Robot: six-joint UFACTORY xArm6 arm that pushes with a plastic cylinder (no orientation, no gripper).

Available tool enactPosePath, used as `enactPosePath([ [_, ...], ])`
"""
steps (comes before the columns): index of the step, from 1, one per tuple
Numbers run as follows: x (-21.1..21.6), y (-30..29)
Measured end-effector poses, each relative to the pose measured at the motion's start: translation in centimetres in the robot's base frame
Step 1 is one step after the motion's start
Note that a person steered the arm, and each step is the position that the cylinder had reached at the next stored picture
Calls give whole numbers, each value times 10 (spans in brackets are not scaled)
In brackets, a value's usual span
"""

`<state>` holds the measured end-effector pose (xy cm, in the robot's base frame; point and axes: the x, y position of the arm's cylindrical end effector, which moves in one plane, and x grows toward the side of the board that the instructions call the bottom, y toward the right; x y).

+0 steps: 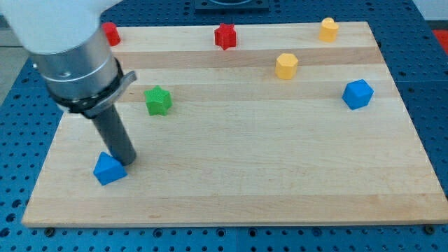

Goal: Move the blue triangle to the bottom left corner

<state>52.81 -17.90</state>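
The blue triangle (108,169) lies on the wooden board (238,182) near the view's bottom left. My tip (127,163) rests on the board just to the right of the blue triangle and touches its upper right side. The dark rod rises from there to the silver arm body at the view's top left.
A green star (158,101) sits above and right of my tip. A red block (110,33) is at the top left, a red star (225,36) at top centre, a yellow block (328,29) at top right, a yellow hexagon (286,66) and a blue cube (358,94) at right.
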Motion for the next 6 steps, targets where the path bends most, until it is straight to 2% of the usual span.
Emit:
enactPosePath([
  [1,9,-13],
  [3,13,5],
  [6,43,-30],
])
